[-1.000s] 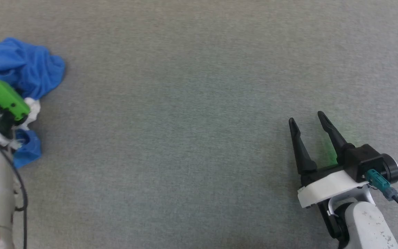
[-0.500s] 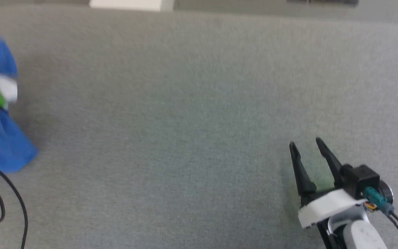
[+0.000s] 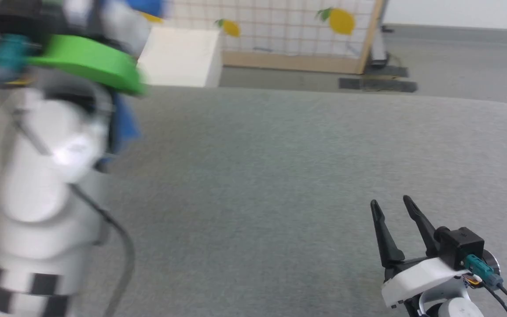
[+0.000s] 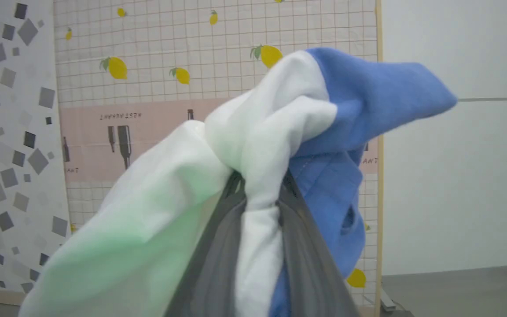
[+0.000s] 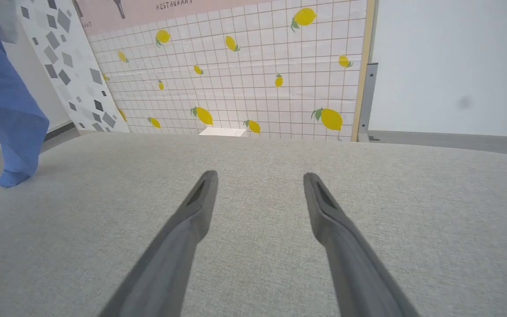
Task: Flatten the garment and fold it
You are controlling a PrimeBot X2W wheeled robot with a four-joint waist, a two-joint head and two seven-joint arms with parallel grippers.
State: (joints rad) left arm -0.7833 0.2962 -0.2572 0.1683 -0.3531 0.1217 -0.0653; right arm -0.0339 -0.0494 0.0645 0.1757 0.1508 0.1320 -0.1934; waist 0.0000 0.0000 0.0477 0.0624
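The left end effector (image 4: 260, 181) is pinching a bunch of the garment (image 4: 275, 110), its two fingers pressed onto a thick fold of the white panel, with blue cloth spilling over and to the right of them in the left wrist view. In the head view this arm is a blur at the upper left, raised above the table (image 3: 280, 176), with blue cloth hanging behind it. In the right wrist view the blue cloth hangs down the left edge of the frame, and its lowest tip looks to be at or just touching the table. The right end effector (image 3: 391, 203) sits at the lower right of the head view, fingers spread and holding nothing, low over bare table.

The step in hand looks like lifting the crumpled garment so it can hang free before flattening. The next move probably calls for the left end effector to lower the garment and let go of it in a heap mid-table.
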